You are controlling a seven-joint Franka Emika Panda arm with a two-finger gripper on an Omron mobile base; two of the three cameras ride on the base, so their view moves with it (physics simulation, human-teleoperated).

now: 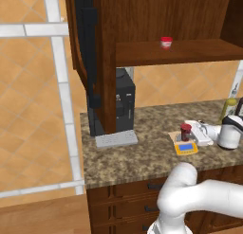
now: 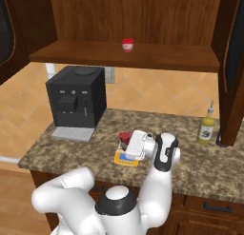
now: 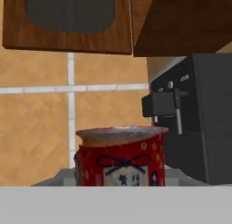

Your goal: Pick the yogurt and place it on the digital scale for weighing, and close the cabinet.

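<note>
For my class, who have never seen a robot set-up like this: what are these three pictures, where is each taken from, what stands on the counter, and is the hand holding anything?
All three pictures are computer-rendered views of one moment in a kitchen. The white jointed machine is a robot arm on a base. Two cameras ride on that base, behind the arm to its left and right. The third sits on the hand and looks along it.

On the speckled counter stand a black coffee machine, a yellowish bottle and a small yellow digital scale. The hand appears closed around the dark red yogurt, held at the scale; whether it already rests on the plate I cannot tell.

Above, the cabinet stands open, with a small red-and-white cup on its shelf.
</note>
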